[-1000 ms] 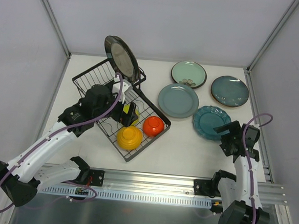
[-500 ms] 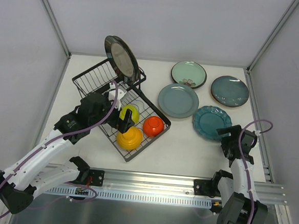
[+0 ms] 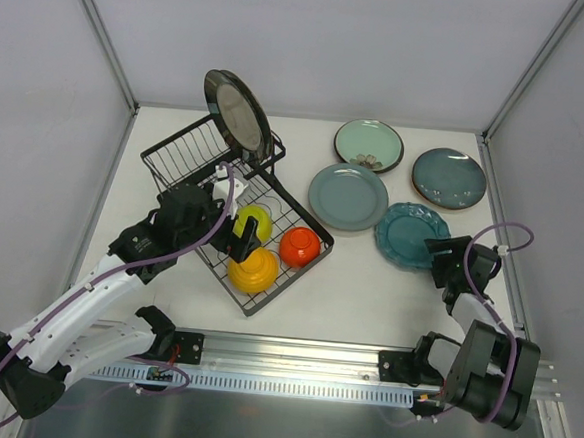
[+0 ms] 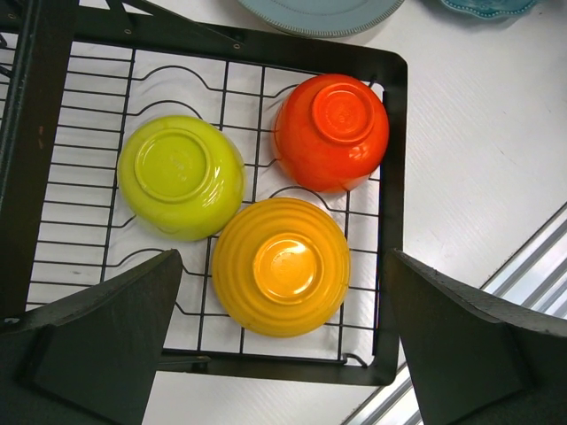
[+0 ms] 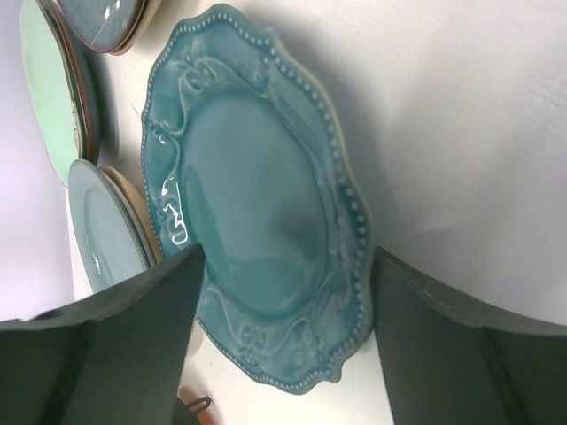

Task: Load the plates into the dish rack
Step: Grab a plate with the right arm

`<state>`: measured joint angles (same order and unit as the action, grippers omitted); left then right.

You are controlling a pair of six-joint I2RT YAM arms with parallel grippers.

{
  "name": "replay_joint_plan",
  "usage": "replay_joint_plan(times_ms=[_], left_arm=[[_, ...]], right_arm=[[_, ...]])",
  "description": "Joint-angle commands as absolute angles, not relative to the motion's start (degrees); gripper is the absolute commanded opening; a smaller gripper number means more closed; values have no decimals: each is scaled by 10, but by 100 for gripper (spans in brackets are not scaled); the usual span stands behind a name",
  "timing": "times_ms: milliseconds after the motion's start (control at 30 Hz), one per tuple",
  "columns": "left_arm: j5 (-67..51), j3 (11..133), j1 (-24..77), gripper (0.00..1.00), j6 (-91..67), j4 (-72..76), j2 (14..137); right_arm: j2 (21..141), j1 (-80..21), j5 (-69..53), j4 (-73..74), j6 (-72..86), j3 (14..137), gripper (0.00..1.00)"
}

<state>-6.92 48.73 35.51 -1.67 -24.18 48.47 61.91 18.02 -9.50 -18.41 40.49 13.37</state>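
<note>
A dark grey plate (image 3: 236,112) stands on edge in the raised section of the black dish rack (image 3: 191,152). On the table lie a mint green plate (image 3: 368,144), a dark teal plate (image 3: 448,177), a grey-blue plate (image 3: 348,196) and a scalloped teal plate (image 3: 411,235). My right gripper (image 3: 438,259) is low at the scalloped plate's near rim. In the right wrist view the scalloped plate (image 5: 257,204) lies between the open jaws of my right gripper (image 5: 288,257), with its rim against the right jaw. My left gripper (image 4: 283,257) hangs open over the rack's basket, holding nothing.
Three upturned bowls sit in the rack's flat basket: yellow-green (image 4: 181,176), orange-red (image 4: 332,131) and yellow-orange (image 4: 282,266). The rack's frame (image 4: 394,177) ends near the table's front rail. Grey walls close in the table on the left, back and right.
My right gripper has slid forward to the scalloped plate's rim and its jaws have narrowed. My left gripper has barely moved and is still above the bowls.
</note>
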Motion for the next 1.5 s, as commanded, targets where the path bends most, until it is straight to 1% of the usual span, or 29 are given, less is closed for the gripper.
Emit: replay_joint_plan(times_ms=[0,33,67,133,167,200,233,300,333,367,400,667,833,1000,1067,1200,1367,1467], left_arm=[[-63,481,348,99,-5,-214,480],[-64,481,349,99,-5,-213,481],[-64,481,348,99,-5,-214,483],[-68,481,348,99,-5,-214,485],[-68,480,348,99,-5,-214,486],[-69,481,349,99,-5,-213,487],[-69,480,348,99,-5,-212,488],[-69,479,348,99,-5,-213,490],[-71,479,349,99,-5,-213,490],[-71,478,348,99,-5,-212,491],[-72,478,349,99,-5,-212,492],[-104,480,348,99,7,-205,503],[-122,483,349,99,7,-194,504],[-122,496,363,99,9,-187,510],[-99,509,380,99,13,-187,516],[-41,535,456,99,35,-186,530],[45,569,543,99,69,-181,578],[68,591,579,99,91,-167,609]], right_arm=[[656,183,-91,-170,411,113,74],[664,183,-90,-176,409,113,71],[670,182,-88,-177,409,113,63],[676,183,-86,-177,407,115,55],[679,183,-85,-176,406,117,44],[680,183,-84,-172,405,120,38],[680,183,-81,-157,404,122,25],[676,183,-80,-146,396,130,13],[673,183,-82,-130,393,134,5],[669,183,-85,-123,390,137,2],[652,183,-85,-114,388,140,1],[527,183,-62,62,355,226,1],[488,183,-75,164,342,293,1],[484,182,-112,246,326,376,1],[479,183,-136,258,321,393,1],[468,183,-172,288,309,435,1],[468,182,-228,328,282,482,1],[474,171,-253,349,271,506,1]])
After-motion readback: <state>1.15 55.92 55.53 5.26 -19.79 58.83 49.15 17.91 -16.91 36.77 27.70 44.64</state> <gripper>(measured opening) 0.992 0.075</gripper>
